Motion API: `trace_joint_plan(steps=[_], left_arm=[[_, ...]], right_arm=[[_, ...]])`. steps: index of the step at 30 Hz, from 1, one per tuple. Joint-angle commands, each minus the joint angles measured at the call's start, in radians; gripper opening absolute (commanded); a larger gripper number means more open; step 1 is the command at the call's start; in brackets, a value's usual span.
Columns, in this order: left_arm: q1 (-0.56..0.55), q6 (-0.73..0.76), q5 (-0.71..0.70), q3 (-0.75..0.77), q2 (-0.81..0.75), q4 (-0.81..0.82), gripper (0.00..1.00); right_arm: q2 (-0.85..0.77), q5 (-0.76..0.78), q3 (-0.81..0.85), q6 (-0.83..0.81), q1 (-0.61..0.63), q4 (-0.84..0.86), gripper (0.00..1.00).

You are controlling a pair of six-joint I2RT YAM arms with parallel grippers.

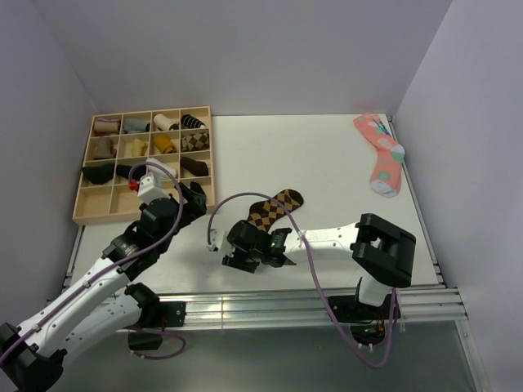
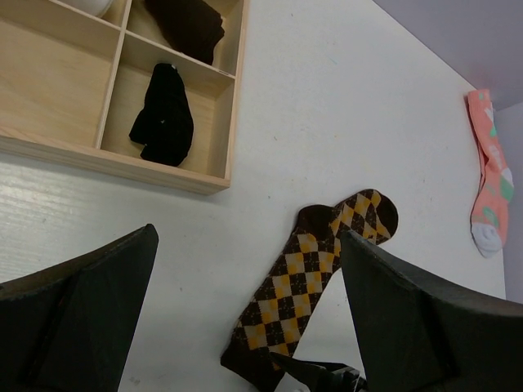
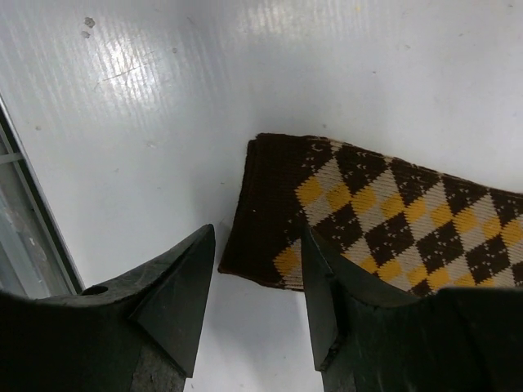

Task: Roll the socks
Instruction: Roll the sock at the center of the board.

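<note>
The dark brown sock (image 1: 276,207) with the orange-tan argyle pattern lies flat on the white table, its toe toward the far right. My right gripper (image 1: 237,253) is open, low over the sock's cuff end. In the right wrist view the near corner of the sock's cuff (image 3: 270,237) lies between the two spread fingers of the gripper (image 3: 257,237), which do not clamp it. My left gripper (image 1: 196,204) is open and empty, raised to the left of the sock. In the left wrist view the sock (image 2: 315,282) shows between and beyond its fingers (image 2: 82,310).
A wooden compartment tray (image 1: 122,216) with several rolled socks stands at the back left; its near wall (image 2: 114,159) is close to my left gripper. A pink sock with teal patches (image 1: 382,155) lies at the far right. The table's metal front rail (image 1: 310,306) runs just in front of the right gripper.
</note>
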Motion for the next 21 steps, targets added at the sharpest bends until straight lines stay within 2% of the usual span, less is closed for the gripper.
trace_joint_plan(steps=[1,21], left_arm=[[0.005,0.032,0.024,0.024,0.005,0.051,1.00],[0.008,0.058,0.054,-0.017,0.047,0.131,1.00]], right_arm=[[-0.047,0.022,0.032,0.014,-0.007,0.024,0.54],[0.005,0.010,0.036,0.008,-0.013,0.013,0.55]])
